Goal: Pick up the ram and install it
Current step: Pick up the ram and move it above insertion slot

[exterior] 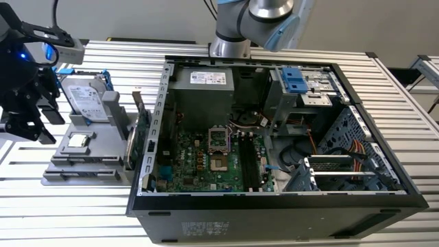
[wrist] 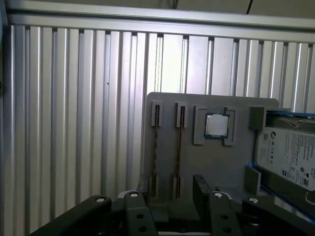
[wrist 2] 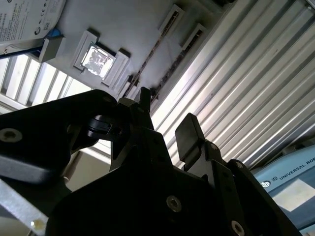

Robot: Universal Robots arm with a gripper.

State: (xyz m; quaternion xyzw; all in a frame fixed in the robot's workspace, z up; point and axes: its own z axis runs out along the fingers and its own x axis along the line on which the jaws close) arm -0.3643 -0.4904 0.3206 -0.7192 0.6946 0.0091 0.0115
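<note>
Hung the gripper (wrist: 172, 189), open and empty, near the ram (wrist: 179, 147). Had not yet lifted it from its holder (wrist: 216, 162).

- Computer case (exterior: 274, 216) lies open on the slatted table (exterior: 404, 103), with the motherboard (exterior: 205, 159) inside.
- Parts holder (exterior: 106, 141) sits beside the case, at the exterior view's left.
- On the holder: hard drive (exterior: 86, 103) at the back, processor (exterior: 80, 140) in front of it, ram (wrist: 155, 147) on edge in a slot.

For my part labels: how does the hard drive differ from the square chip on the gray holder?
The hard drive is much larger than the chip. The hard drive stands tilted in a blue-tabbed frame; the chip lies flat. Both look silvery.
</note>
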